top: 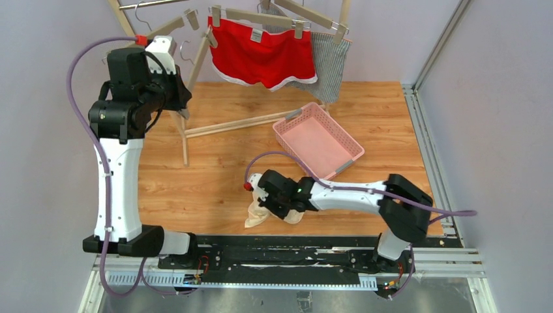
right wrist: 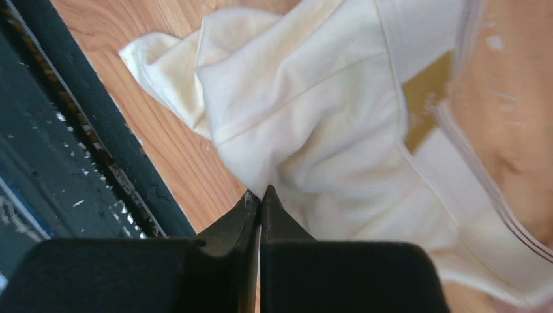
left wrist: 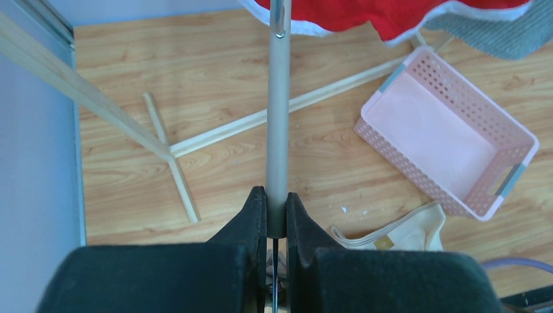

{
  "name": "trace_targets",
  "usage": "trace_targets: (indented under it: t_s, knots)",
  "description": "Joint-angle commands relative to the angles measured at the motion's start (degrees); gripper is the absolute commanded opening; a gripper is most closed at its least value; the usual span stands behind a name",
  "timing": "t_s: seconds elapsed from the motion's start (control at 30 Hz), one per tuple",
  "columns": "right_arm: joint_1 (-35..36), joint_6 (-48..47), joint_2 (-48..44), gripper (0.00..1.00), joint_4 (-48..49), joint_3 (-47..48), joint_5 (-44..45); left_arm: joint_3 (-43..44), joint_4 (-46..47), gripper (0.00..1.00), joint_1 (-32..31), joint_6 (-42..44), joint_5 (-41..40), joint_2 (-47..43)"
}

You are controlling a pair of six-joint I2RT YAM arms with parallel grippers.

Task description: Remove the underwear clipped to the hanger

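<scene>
Near edge: right gripper low over the table, just beyond the black rail. Fingers pressed together, no gap showing. Tips touch the edge of the cream shorts; a fold is caught between them.

Cream shorts lie crumpled on the wood, off the hanger, partly under the right wrist. Tan label faces up beside the waistband.

Mid table: pink basket, set at an angle, just beyond the right arm. Nothing touching it.

Left side: left arm raised high. Left gripper clamped narrow on an empty wooden clip hanger, which runs straight away from the fingers, past the hem of the red shorts.

Far: wooden rack, its base bars flat on the table. A hanger hangs across the top of it. The red shorts hang from the hanger by clips at the waistband, white trim along the leg hems. Striped shorts hang just behind and to the right, partly hidden by the red pair; top edge clipped too, though the clip detail is small.
</scene>
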Motion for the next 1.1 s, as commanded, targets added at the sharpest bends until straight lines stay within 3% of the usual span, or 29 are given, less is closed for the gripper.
trace_targets:
  t_s: [0.0,0.27,0.47,0.83,1.07]
  knots:
    - [-1.37,-0.37,-11.56,0.01,-5.86,4.52,8.3,7.69,-2.55,0.0,3.73,0.76,4.06,3.92]
    - [-10.49,-2.85,-29.02,0.01,-7.64,7.77,16.98,9.11,-5.39,0.0,5.67,0.88,1.16,4.24]
    - [-20.65,-4.06,-34.88,0.01,-6.7,9.73,19.64,12.04,-5.21,0.0,6.15,0.89,-0.58,6.14]
    - [-31.45,-4.97,-31.66,0.01,-3.8,15.6,15.01,23.89,-0.81,0.0,8.14,-4.11,8.88,15.29]
    - [-37.96,-3.53,-27.09,0.01,-0.79,15.96,8.9,25.59,5.53,0.0,8.13,-7.53,13.93,18.44]
